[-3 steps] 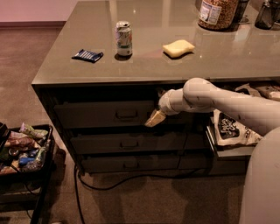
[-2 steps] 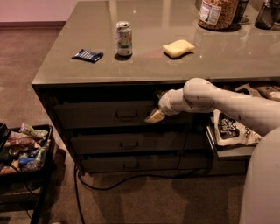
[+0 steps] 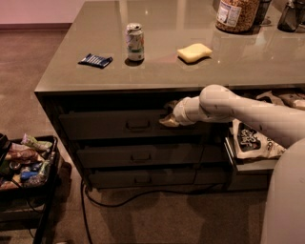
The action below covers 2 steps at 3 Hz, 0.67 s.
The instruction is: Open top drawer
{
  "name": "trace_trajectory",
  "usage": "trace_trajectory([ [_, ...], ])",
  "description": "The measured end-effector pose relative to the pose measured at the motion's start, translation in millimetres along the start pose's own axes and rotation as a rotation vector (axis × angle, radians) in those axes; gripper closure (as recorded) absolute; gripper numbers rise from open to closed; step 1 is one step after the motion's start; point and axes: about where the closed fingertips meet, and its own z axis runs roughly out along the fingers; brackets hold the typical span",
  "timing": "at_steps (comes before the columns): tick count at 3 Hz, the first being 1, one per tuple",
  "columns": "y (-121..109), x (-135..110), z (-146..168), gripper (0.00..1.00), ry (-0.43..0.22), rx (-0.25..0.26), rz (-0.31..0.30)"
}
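The top drawer (image 3: 105, 126) is the uppermost wide dark drawer under the counter, and its front sits in line with the drawers below. Its small metal pull handle (image 3: 138, 125) is at the centre of the front. My gripper (image 3: 167, 120) reaches in from the right on the white arm (image 3: 224, 107). It is at the drawer front, just right of the handle and near the front's upper edge, under the counter overhang. The handle is free of the gripper.
On the counter (image 3: 62, 76) stand a can (image 3: 135, 42), a yellow sponge (image 3: 194, 52), a blue packet (image 3: 96, 60) and a jar (image 3: 237, 14). Two lower drawers (image 3: 136, 156) sit below. A narrower drawer with snack bags (image 3: 250, 140) is open at right. A snack cart (image 3: 26, 159) stands left. A cable (image 3: 143, 194) lies on the floor.
The gripper has partly closed at the top drawer front, staying just right of the handle. The drawer has not visibly moved.
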Motion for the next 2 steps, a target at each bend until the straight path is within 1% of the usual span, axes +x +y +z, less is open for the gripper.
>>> trace_trajectory([
  [1, 0.0, 0.0, 0.0, 0.95, 0.000, 0.000, 0.000],
  [2, 0.1, 0.0, 0.1, 1.00, 0.000, 0.000, 0.000],
])
